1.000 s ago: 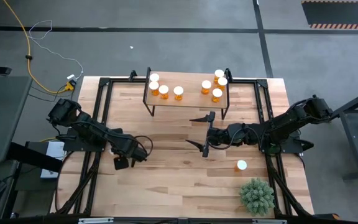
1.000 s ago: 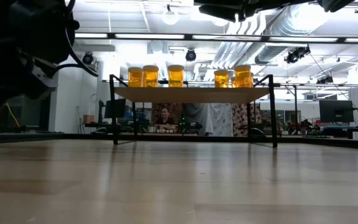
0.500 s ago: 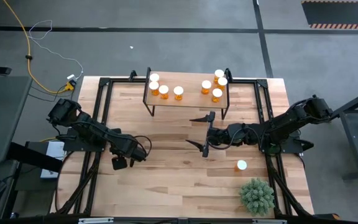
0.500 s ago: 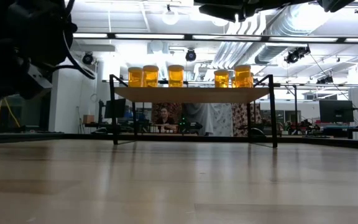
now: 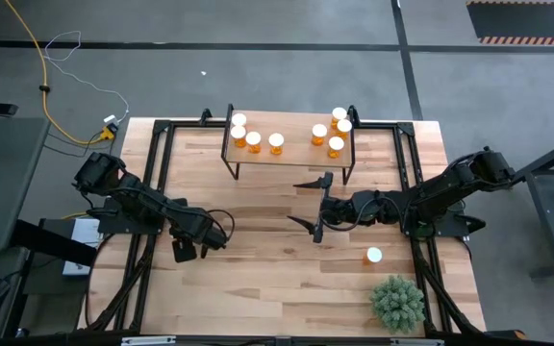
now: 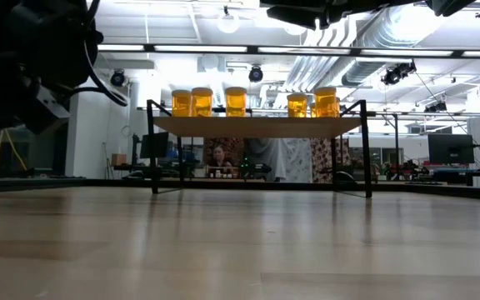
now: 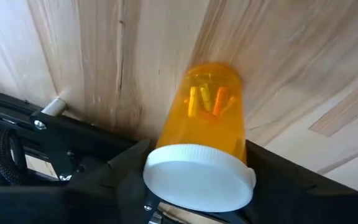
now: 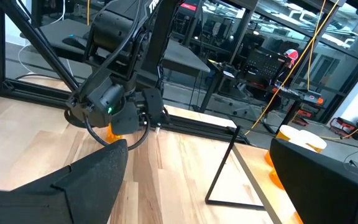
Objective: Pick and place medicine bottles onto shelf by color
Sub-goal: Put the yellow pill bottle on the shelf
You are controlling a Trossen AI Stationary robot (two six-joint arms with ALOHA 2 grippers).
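Counting it up: 8 bottles (image 5: 253,141) on the 1 shelf (image 5: 296,147), 1 more loose on the surface (image 5: 373,256), 1 by the left arm (image 7: 205,137), and 1 plant (image 5: 397,303).

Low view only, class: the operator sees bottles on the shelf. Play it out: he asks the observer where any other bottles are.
Observer: A lone bottle stands on the table near the plant.
Operator: Any at the arms?
Observer: Yes, a second bottle stands upright right at the left gripper.
Operator: And the right gripper?
Observer: The right gripper is open and empty, in front of the shelf.
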